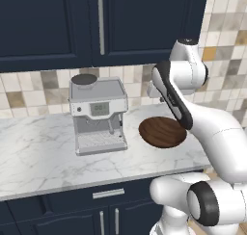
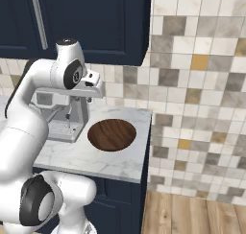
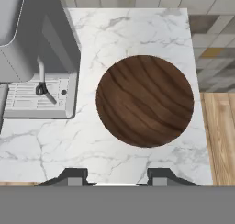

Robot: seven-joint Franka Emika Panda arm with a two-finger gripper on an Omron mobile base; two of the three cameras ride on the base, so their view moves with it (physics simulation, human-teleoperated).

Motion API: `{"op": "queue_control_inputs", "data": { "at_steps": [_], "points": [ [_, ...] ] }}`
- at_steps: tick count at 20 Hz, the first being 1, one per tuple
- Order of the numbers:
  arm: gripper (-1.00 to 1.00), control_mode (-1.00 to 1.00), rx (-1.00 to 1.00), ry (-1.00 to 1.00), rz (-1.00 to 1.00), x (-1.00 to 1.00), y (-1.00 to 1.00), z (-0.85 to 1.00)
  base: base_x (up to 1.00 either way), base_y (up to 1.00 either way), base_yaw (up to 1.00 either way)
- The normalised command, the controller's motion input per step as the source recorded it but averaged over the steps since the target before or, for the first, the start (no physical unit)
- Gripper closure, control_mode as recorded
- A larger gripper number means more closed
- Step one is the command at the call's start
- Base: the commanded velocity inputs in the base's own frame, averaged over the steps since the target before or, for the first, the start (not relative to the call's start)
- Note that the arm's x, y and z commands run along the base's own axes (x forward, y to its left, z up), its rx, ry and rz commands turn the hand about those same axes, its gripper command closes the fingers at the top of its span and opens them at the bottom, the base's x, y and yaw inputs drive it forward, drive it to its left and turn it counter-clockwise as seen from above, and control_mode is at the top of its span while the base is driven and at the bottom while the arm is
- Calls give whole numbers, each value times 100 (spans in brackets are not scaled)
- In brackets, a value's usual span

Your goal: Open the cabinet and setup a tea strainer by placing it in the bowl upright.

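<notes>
Jaws spread wide, empty, above bowl (image 3: 145,100); cabinet (image 1: 144,22) shut, handle vertical.

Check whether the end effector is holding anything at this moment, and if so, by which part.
Nothing is held. The end effector hangs open above the counter, its fingertips apart with bare marble between them. The bowl lies empty below, and the cabinet is shut.

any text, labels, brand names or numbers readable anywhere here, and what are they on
No text can be read.
The coffee machine has a small front display with faint marks, too blurred to read.
The cabinet, bowl and marble counter carry no lettering.
</notes>
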Motion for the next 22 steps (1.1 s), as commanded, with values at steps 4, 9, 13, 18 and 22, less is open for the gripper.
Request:
{"op": "queue_control_inputs", "data": {
  "at_steps": [4,9,13,18,22],
  "points": [
    [-100,-100,0,-4,0,-21,3,0,0,0,0],
    [-100,-100,-2,-25,0,-47,33,21,0,0,0],
    [-100,-100,0,-24,-6,-53,28,49,0,0,0],
    [-100,-100,0,-13,-12,-40,19,68,0,0,0],
    [-100,-100,3,-5,-12,-1,28,52,0,0,0]
  ]
}}
